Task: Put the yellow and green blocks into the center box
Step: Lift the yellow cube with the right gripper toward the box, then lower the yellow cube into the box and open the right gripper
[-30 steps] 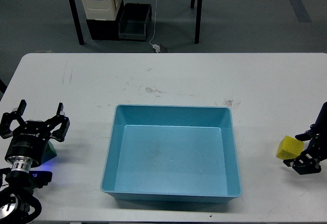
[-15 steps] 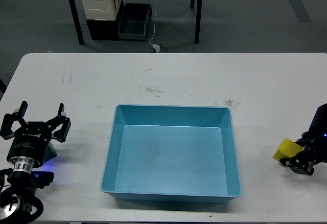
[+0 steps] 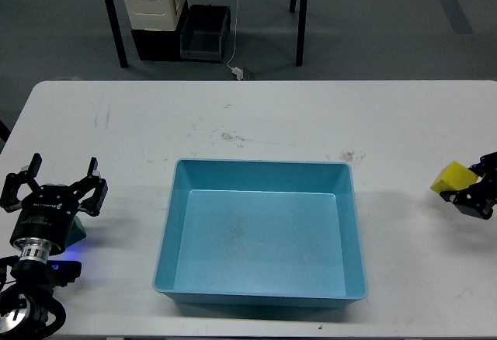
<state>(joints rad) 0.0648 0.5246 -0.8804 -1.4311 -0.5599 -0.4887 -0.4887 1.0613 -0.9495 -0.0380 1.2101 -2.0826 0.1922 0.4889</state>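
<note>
The right gripper (image 3: 468,191) has risen off the white worktop (image 3: 256,123) clamping the small yellow block (image 3: 454,178) — grasp secured, transfer to the light-blue plastic box (image 3: 262,235) remains — while the left gripper (image 3: 53,187) hovers spread wide over the green block (image 3: 72,228).

Single head view, looking forward and down, white table (image 3: 264,115) filling frame, floor beyond
</note>
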